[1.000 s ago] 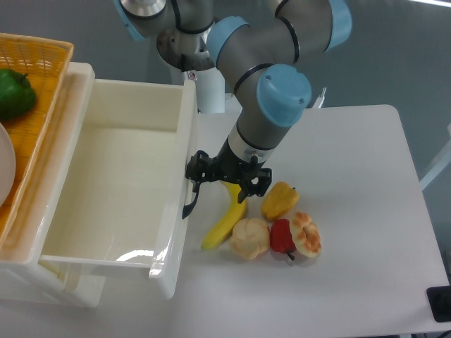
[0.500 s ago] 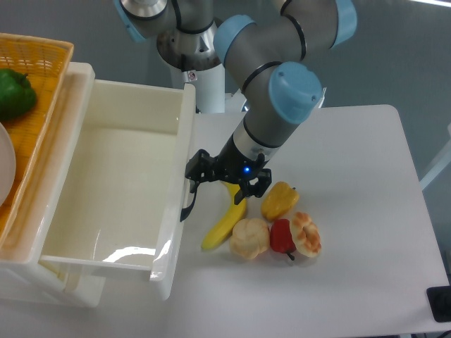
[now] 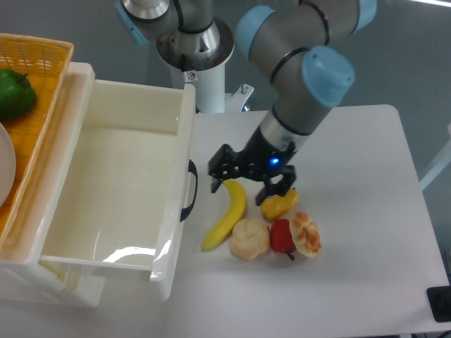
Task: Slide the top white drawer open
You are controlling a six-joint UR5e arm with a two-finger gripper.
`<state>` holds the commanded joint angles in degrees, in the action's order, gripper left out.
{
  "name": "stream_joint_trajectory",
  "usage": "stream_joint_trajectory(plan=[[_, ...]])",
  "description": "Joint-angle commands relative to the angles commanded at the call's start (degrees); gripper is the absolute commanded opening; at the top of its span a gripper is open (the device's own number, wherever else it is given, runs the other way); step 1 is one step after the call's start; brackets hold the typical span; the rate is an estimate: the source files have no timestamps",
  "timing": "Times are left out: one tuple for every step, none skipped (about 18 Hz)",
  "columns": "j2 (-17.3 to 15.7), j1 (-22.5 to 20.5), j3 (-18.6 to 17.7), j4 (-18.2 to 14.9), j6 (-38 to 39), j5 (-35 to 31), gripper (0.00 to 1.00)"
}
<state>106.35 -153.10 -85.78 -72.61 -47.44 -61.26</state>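
Jaws (image 3: 224, 167) of the robot arm look parted and hold nothing, though their dark shape makes the gap hard to judge.

They hang just off the curved black handle (image 3: 189, 190) of the top white drawer (image 3: 120, 190), at about 3 o'clock from it and not touching it. The drawer stands pulled far out of its cabinet, filling the left half of the view, its deep glossy bin bare inside. An orange wicker basket (image 3: 39, 60) with a green pepper (image 3: 14, 93) sits at 10 o'clock. On the white worktop (image 3: 352, 211), at 5 o'clock from the jaws, lie a banana (image 3: 227, 215), a yellow pepper (image 3: 280, 203), a red pepper (image 3: 281, 236) and two pale bread-like pieces (image 3: 249, 238).
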Motion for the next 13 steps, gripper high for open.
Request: stream_joint_trajectory(plan=[[0.26,-0.36,0.0,1.58,-2.46,-0.17,1.0],[0.61,-0.62,0.0,3.08,-5.18,-0.18,1.0],[1.05,-1.15,0.0,3.79,-7.47,-0.61,1.0],[1.93,-1.59,0.0,4.49,-9.32,-1.83,1.0],[2.63,-2.03,0.0,5.72,-11.16,-3.59,1.0],[3.59,-2.38,0.0,7.03,-13.53,-5.78,1.0],[4.3,-2.73,0.0,8.09,-16.17,-7.98,1.0],[5.09,-2.99,0.0,8.45,-18.8,-9.83,1.0],[5.79,-3.52,0.09,8.54,-21.53,-11.15,1.0],[6.41,-4.13,0.09,8.63,-24.16,-12.03,1.0],[7.2,-4.23,0.17,8.8,-26.89,-13.26,1.0],[7.99,-4.23,0.26,8.89,-29.7,-15.19,1.0],[8.61,-4.23,0.35,8.98,-32.69,-17.47,1.0]])
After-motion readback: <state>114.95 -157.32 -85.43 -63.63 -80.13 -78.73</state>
